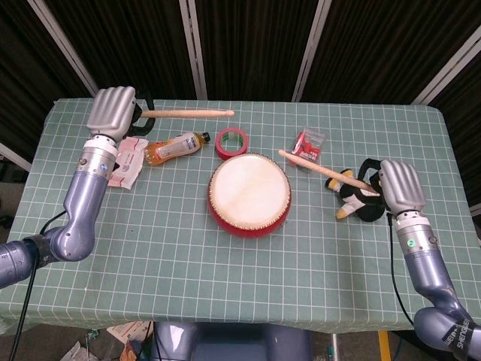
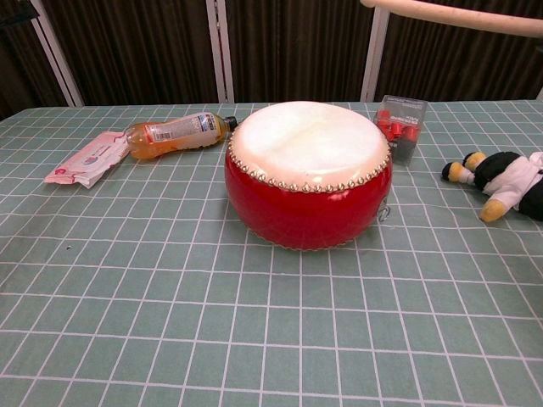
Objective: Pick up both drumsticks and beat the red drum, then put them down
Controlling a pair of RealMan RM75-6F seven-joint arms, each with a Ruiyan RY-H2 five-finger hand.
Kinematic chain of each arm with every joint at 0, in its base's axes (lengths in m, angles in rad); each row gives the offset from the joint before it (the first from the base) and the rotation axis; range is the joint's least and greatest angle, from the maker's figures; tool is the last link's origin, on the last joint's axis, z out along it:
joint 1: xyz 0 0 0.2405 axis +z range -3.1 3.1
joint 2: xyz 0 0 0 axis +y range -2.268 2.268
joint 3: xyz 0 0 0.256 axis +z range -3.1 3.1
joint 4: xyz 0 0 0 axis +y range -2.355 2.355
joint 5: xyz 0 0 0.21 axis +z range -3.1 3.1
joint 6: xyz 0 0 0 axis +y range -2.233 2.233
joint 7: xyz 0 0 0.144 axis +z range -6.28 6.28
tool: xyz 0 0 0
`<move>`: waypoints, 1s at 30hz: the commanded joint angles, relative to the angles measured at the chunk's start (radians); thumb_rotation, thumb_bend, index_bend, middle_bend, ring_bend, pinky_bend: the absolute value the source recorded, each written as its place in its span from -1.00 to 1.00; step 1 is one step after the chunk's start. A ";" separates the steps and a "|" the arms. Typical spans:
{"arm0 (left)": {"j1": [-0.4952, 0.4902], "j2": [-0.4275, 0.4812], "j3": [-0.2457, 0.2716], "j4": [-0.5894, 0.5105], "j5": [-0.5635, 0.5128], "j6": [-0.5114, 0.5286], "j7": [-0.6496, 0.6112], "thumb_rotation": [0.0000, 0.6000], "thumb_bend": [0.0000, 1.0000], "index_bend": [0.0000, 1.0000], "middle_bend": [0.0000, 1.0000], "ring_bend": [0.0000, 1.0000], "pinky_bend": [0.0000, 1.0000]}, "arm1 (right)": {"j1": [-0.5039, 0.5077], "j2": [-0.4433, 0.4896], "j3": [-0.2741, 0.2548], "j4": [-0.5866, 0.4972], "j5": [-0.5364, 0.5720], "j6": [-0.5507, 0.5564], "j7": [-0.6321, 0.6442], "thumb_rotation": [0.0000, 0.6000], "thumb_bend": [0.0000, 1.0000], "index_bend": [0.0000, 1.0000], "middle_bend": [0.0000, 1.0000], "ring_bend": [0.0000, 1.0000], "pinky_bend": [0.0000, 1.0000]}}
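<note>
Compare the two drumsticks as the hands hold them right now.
The left drumstick lies level over the table's far edge, well clear of the red drum, gripped by the left hand. The right drumstick is high and nearly level, its tip clear of the rim, held by the right hand above the plush toy. Both are plain pale wood, and neither touches the drumhead.

The round red drum with a white skin (image 1: 249,195) sits mid-table. Behind it lies the red tape ring (image 1: 232,140); to its left, the orange drink bottle (image 1: 176,146), then the pink wipes pack (image 1: 127,161). To its right lies the black-and-white plush toy (image 1: 359,197).
</note>
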 commanded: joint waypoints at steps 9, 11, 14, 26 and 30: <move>0.050 0.023 0.044 0.041 0.054 -0.069 -0.063 1.00 0.11 0.52 1.00 1.00 1.00 | 0.130 -0.250 -0.161 0.194 0.053 -0.071 -0.345 1.00 0.08 0.94 1.00 1.00 1.00; 0.058 0.023 0.053 0.056 0.064 -0.082 -0.075 1.00 0.12 0.52 1.00 1.00 1.00 | 0.160 -0.291 -0.228 0.250 0.068 -0.052 -0.523 1.00 0.08 0.94 1.00 1.00 1.00; 0.063 0.023 0.061 0.077 0.072 -0.098 -0.087 1.00 0.11 0.52 1.00 1.00 1.00 | 0.176 -0.329 -0.256 0.279 0.073 0.020 -0.663 1.00 0.08 0.94 1.00 1.00 1.00; 0.056 0.031 0.063 0.058 0.081 -0.099 -0.089 1.00 0.11 0.52 1.00 1.00 1.00 | 0.105 -0.200 -0.075 0.138 0.096 0.211 -0.503 1.00 0.08 0.94 1.00 1.00 1.00; 0.031 0.026 0.059 0.022 0.061 -0.072 -0.047 1.00 0.12 0.52 1.00 1.00 1.00 | 0.050 -0.129 -0.050 0.072 0.084 0.240 -0.410 1.00 0.08 0.94 1.00 1.00 1.00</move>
